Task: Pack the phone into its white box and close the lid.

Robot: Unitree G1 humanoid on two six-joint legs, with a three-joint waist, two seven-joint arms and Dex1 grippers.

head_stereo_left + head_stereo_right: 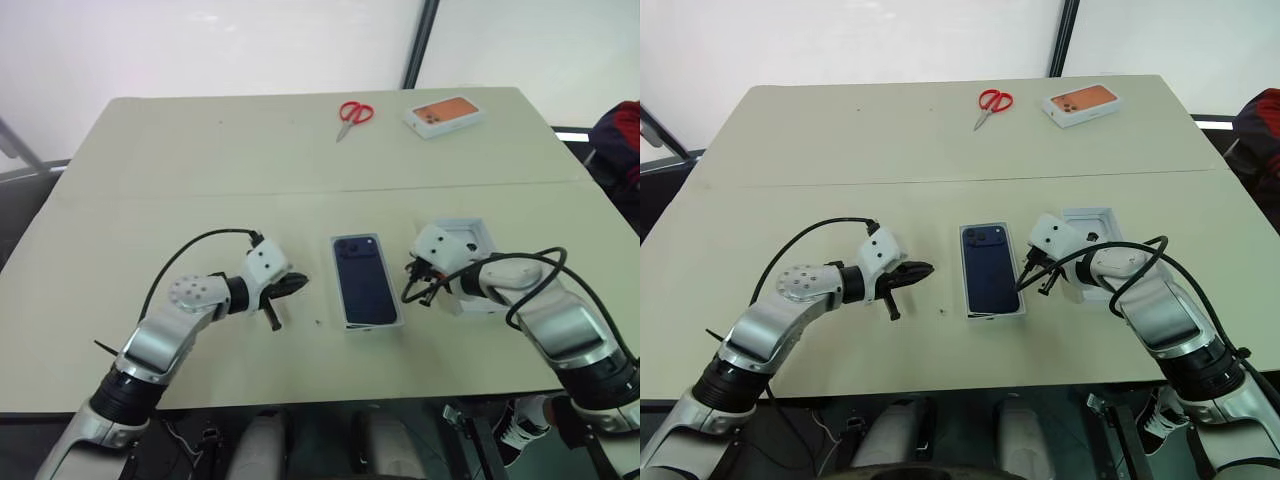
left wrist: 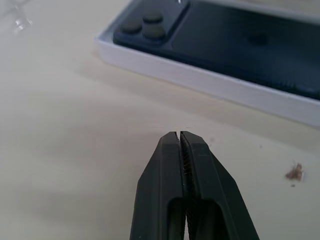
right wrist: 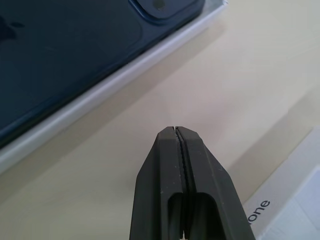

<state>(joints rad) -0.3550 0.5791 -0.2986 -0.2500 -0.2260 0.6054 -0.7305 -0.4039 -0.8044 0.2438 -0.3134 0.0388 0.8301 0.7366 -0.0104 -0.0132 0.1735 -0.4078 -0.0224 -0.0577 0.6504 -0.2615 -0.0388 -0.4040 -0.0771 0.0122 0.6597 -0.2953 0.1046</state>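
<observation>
1. Table (image 1: 200, 180): matte beige top, flat, faint seam running across the middle.
2. Phone (image 1: 364, 278): slim dark navy slab, glossy back up, rounded corners, camera cluster at the far corner. Sits inside the white box (image 1: 398, 322), a shallow rect cardboard tray w/ a thin white rim showing all around; center of table, between both grippers.
3. Left wrist view: tray wall (image 2: 200, 82) smooth matte white, 3 round lens bumps on a raised rounded-square island.
4. Left gripper (image 1: 298, 284): 2 black fingers pressed together, holding nothing, ribbed inner faces meet at the tips. Tips point toward the box's left long side, near it, not touching; just above the table.
5. Right gripper (image 1: 411, 266): fingers also fully closed, empty, matte black plastic. Tips near the box's right long side, apart from it.
6. Flat white piece (image 1: 470, 240) under/behind the right wrist, rect w/ a recess; can't tell if it's the lid. Right wrist view shows a white card edge w/ grey printed letters (image 3: 260, 210).
7. Far edge: scissors (image 1: 353, 116), red looped handles, metal blades; beside them a white box w/ orange phone pic (image 1: 445, 114).
8. Small brown speck on the table (image 2: 295, 172) near the left tips.
</observation>
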